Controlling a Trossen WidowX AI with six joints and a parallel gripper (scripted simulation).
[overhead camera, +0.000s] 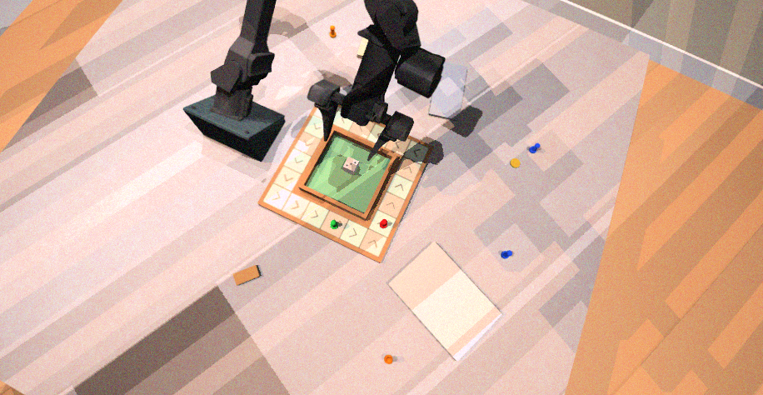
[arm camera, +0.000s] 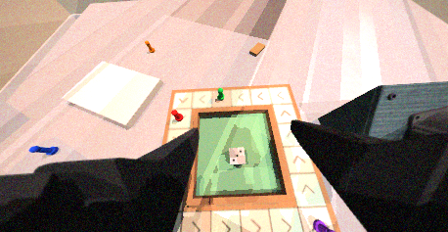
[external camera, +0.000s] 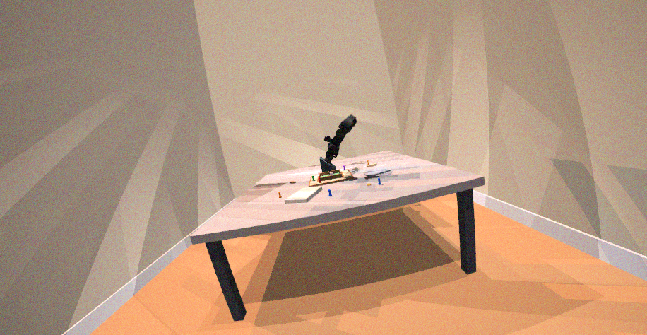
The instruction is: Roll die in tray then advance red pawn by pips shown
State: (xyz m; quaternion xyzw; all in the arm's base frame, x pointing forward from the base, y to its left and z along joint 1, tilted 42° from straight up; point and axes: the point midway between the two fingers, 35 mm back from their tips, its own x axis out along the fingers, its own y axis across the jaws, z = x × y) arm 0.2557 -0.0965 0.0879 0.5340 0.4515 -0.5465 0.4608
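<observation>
My gripper (overhead camera: 348, 149) (arm camera: 244, 128) is open and empty above the tray (overhead camera: 333, 202) (arm camera: 235, 110), its fingertips wide apart. The white die (overhead camera: 351, 165) (arm camera: 237, 156) is inside the tray, free of the fingers. Its face toward the wrist view seems to show three pips in a diagonal; I cannot tell surely whether it lies still. The red pawn (overhead camera: 383, 223) (arm camera: 177, 116) stands on the board (overhead camera: 320, 232) (arm camera: 254, 86), one square past the corner nearest the cream book. Arrows there point along that side, away from this corner.
A green pawn (overhead camera: 334, 224) (arm camera: 220, 94) and a purple pawn (arm camera: 320, 225) stand on the board. Off it are the cream book (overhead camera: 443, 298) (arm camera: 114, 92), blue pawns (overhead camera: 506, 253) (overhead camera: 534, 147), orange pawns (overhead camera: 388, 359) (overhead camera: 332, 32), a yellow disc (overhead camera: 515, 162) and an orange block (overhead camera: 246, 275) (arm camera: 257, 49).
</observation>
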